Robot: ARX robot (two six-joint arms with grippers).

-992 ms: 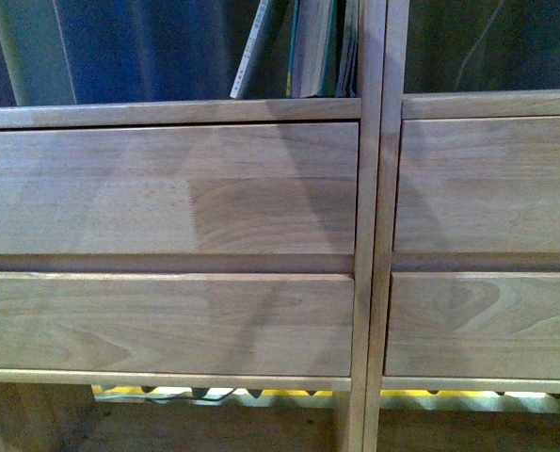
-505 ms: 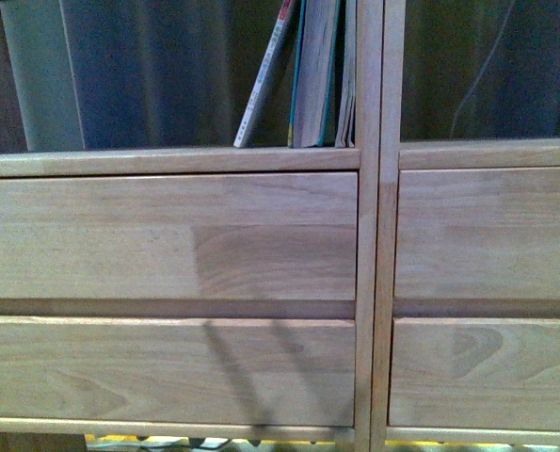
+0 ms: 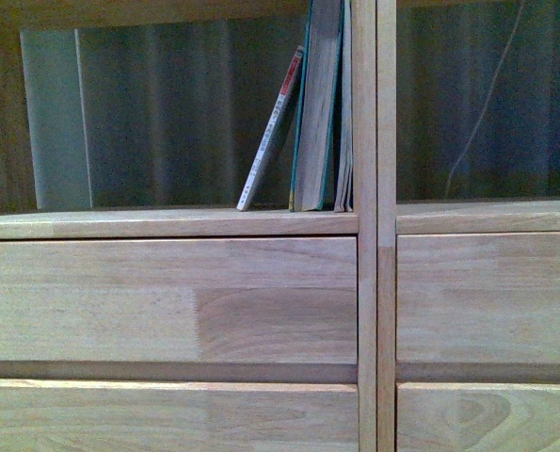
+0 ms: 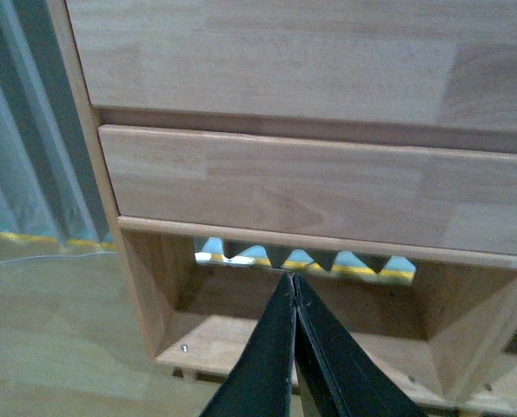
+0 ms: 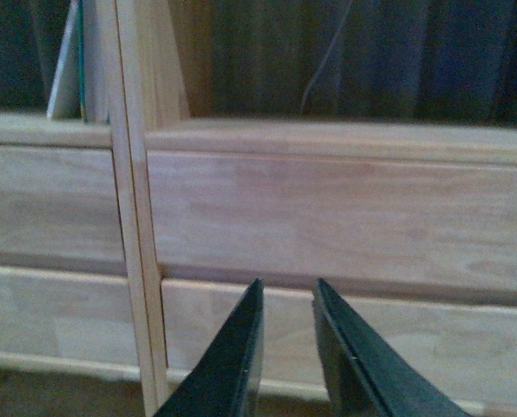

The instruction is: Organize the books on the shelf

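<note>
Light-wood shelf point(image 3: 368, 282) with plain drawer fronts below open compartments; in the left compartment, books stand against the central upright: a slim white-spined book with red marks point(image 3: 271, 132) leaning right onto a thicker upright teal-covered book point(image 3: 315, 108); pale booklets point(image 3: 344, 113) beside it.

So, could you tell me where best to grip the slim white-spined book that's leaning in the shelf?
Probably the slim book's spine, above its middle, coming straight in from the open front. It leans with its top against the teal book and its foot out to the left, so the wedge-shaped gap under the lean lets one finger slip behind while the other takes the free left face.
</note>
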